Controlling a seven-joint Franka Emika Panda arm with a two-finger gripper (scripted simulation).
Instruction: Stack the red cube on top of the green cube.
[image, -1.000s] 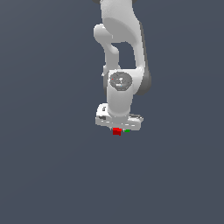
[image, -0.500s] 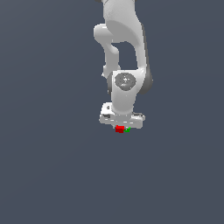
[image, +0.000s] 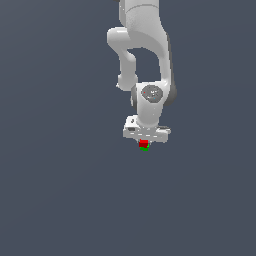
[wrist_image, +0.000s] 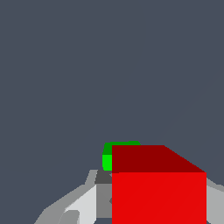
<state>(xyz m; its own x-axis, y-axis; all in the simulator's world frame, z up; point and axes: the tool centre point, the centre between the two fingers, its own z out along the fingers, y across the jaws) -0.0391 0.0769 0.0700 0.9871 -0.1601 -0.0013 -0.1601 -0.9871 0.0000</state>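
The red cube (image: 144, 143) is directly over the green cube (image: 144, 148), which shows only as a thin green sliver under it; whether they touch is unclear. The white gripper (image: 144, 140) comes down from above and is shut on the red cube. In the wrist view the red cube (wrist_image: 158, 188) fills the space between the grey-white fingers (wrist_image: 81, 205). Part of the green cube (wrist_image: 113, 155) peeks out behind and beside it, mostly hidden.
The white arm (image: 145, 60) rises above the cubes toward the top of the exterior view. Plain dark grey floor (image: 55, 190) lies all around, with no other objects in sight.
The gripper carried the red cube toward the exterior view's right and slightly up. It was beside the green cube before and is now above it.
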